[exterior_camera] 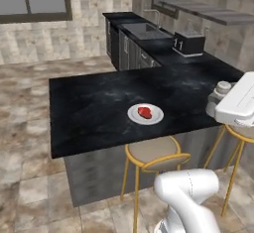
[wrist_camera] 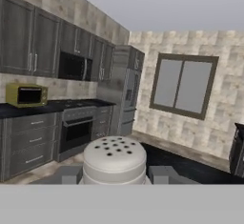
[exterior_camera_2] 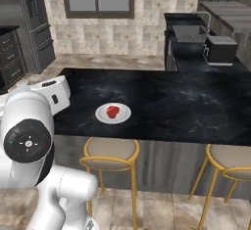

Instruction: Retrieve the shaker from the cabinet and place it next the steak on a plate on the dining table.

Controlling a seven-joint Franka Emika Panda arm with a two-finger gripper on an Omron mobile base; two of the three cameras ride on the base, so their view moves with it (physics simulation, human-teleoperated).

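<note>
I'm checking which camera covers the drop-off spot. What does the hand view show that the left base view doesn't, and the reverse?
Hand view: the shaker between the shut gripper's fingertips, holed cap towards the camera, plus a yellow microwave, an oven and a fridge.

Left base view: the steak on the plate, stools, sink.

Both: the black dining table, a window.

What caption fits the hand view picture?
The hand carries the shaker through the kitchen.
</note>
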